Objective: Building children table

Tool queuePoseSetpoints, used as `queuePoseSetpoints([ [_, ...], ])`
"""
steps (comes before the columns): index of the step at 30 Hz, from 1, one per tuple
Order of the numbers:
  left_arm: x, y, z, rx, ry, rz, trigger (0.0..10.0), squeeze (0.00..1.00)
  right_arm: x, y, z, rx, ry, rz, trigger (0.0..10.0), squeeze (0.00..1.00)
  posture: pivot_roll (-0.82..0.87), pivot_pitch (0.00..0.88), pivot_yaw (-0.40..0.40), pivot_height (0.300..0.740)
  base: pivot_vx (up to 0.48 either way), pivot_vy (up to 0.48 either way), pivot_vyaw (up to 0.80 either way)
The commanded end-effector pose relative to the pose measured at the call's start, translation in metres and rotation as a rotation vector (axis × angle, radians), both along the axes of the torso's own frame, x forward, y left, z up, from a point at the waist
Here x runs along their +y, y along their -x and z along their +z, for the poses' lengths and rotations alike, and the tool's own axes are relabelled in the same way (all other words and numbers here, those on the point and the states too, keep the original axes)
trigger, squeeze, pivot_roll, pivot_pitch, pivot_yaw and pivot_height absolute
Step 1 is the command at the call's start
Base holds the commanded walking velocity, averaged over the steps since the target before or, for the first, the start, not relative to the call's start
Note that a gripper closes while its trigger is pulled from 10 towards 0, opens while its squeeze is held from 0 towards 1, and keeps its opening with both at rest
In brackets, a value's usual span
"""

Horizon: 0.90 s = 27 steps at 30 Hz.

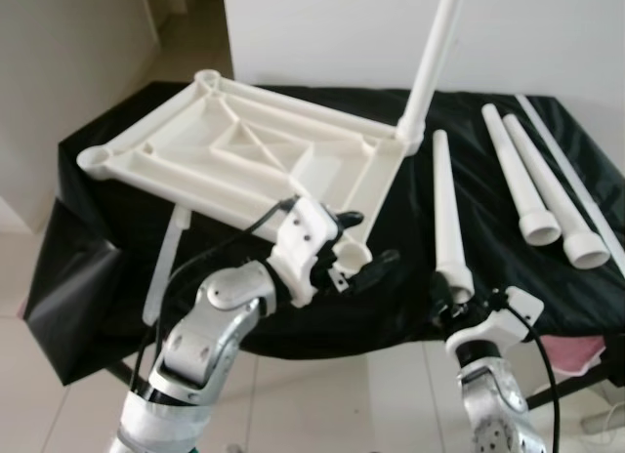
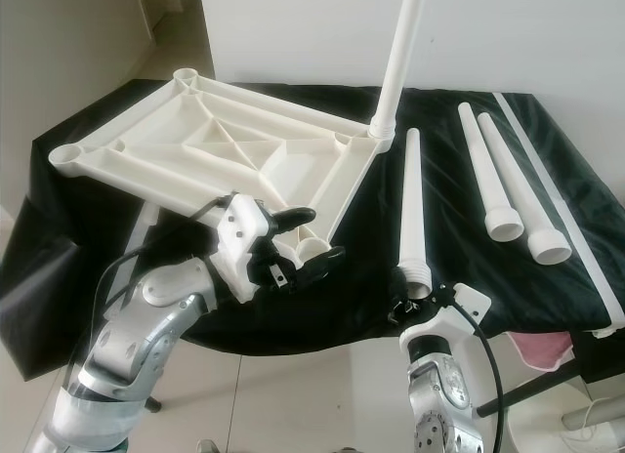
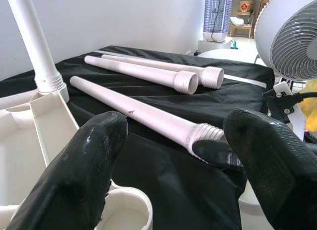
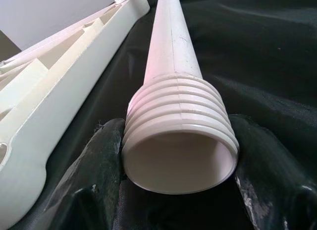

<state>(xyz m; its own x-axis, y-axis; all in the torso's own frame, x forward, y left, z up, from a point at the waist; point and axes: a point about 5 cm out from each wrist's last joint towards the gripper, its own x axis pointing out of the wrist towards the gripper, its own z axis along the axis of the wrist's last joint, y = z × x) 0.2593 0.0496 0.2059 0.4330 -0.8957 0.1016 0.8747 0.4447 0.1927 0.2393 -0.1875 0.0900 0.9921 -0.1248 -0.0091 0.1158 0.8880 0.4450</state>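
The right gripper (image 4: 178, 155) sits at the near edge of the work surface with its two black fingers (image 4: 94, 180) pressed against either side of the ribbed, threaded end of a long white plastic table leg (image 1: 446, 209), so it is closed around that leg. The leg lies flat on the black cloth (image 1: 469, 307) and points away from the robot, just beside the right edge of the tabletop.

The left gripper (image 1: 363, 246) is raised at the near right corner of the upturned cream plastic tabletop (image 1: 244, 150). Its fingers (image 3: 84, 165) stand wide apart on either side of the round corner socket (image 3: 126, 210), and from the wrist view I cannot tell whether they touch it.

The tabletop lies underside up, its ribs and diagonal braces showing, flat on the cloth. A round socket shows at each of its near-left and far-left corners. At its far right corner an upright white leg (image 1: 430, 67) is already seated, rising towards the pale wall (image 1: 342, 33).

Further right, two more white tapered legs (image 1: 532, 185) lie side by side on the cloth, threaded ends toward the robot. Past them a thin white strip (image 1: 576, 189) runs along the cloth's right side. A white fan (image 3: 292, 36) stands beyond the table in the left wrist view.
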Motion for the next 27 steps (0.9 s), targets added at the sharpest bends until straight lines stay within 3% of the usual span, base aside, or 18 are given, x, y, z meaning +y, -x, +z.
queuePoseSetpoints([
  [1, 0.0, 0.0, 0.004, -0.01, 0.005, 0.021, 10.0, 0.0, 0.001, 0.005, -0.004, 0.024, 0.005, -0.001, 0.0, 0.0, -0.03, 0.061, -0.029, 0.74, 0.0, 0.0, 0.0],
  [3, 0.0, 0.001, 0.004, -0.011, 0.006, 0.019, 10.0, 0.0, 0.001, 0.012, 0.0, 0.019, 0.017, -0.002, 0.0, 0.0, -0.04, 0.058, -0.028, 0.74, 0.0, 0.0, 0.0],
  [4, 0.0, 0.0, 0.004, -0.011, 0.007, 0.017, 10.0, 0.0, 0.0, 0.014, 0.001, 0.018, 0.025, 0.0, 1.1, 0.0, -0.04, 0.058, -0.026, 0.74, 0.0, 0.0, 0.0],
  [5, 0.0, 0.0, 0.004, -0.011, 0.007, 0.017, 10.0, 0.0, 0.0, 0.014, 0.001, 0.018, 0.025, 0.0, 1.1, 0.0, -0.04, 0.058, -0.026, 0.74, 0.0, 0.0, 0.0],
  [6, -0.001, 0.0, 0.004, -0.012, 0.007, 0.015, 10.0, 0.0, 0.0, 0.015, 0.001, 0.019, 0.027, 0.001, 10.0, 0.0, -0.04, 0.056, -0.025, 0.74, 0.0, 0.0, 0.0],
  [11, -0.002, 0.001, 0.004, -0.013, 0.006, 0.007, 10.0, 0.0, -0.001, 0.015, 0.004, 0.007, 0.047, -0.004, 10.0, 0.0, -0.05, 0.054, -0.022, 0.74, 0.0, 0.0, 0.0],
  [12, -0.003, 0.001, 0.004, -0.013, 0.007, 0.002, 10.0, 0.0, -0.001, 0.014, 0.011, -0.028, 0.065, -0.011, 10.0, 1.0, -0.05, 0.051, -0.021, 0.74, 0.0, 0.0, 0.0],
  [19, -0.005, 0.002, 0.003, -0.008, 0.007, -0.008, 10.0, 0.0, -0.004, 0.01, 0.037, -0.155, 0.1, -0.052, 10.0, 1.0, -0.05, 0.048, -0.019, 0.74, 0.0, 0.0, 0.0],
  [20, -0.006, 0.003, 0.003, -0.006, 0.009, -0.013, 10.0, 0.0, -0.004, 0.009, 0.042, -0.18, 0.083, -0.045, 10.0, 0.53, -0.05, 0.049, -0.019, 0.74, 0.0, 0.0, 0.0],
  [21, -0.006, 0.003, 0.003, -0.006, 0.009, -0.013, 10.0, 0.0, -0.004, 0.009, 0.042, -0.18, 0.083, -0.045, 10.0, 0.53, -0.05, 0.049, -0.019, 0.74, 0.0, 0.0, 0.0],
  [22, -0.009, 0.007, 0.001, 0.0, 0.009, -0.029, 10.0, 0.0, -0.006, 0.006, 0.048, -0.204, 0.062, -0.04, 10.0, 0.0, -0.05, 0.045, -0.016, 0.74, 0.0, 0.0, 0.0],
  [25, -0.014, 0.011, -0.002, 0.01, 0.006, -0.049, 10.0, 0.0, -0.011, 0.001, 0.055, -0.21, 0.05, -0.035, 10.0, 0.0, -0.05, 0.043, -0.014, 0.74, 0.0, 0.0, 0.0],
  [27, -0.017, 0.013, -0.004, 0.023, 0.003, -0.062, 10.0, 0.0, -0.014, -0.008, 0.055, -0.147, 0.08, -0.052, 10.0, 0.0, -0.05, 0.041, -0.012, 0.74, 0.0, 0.0, 0.0],
])
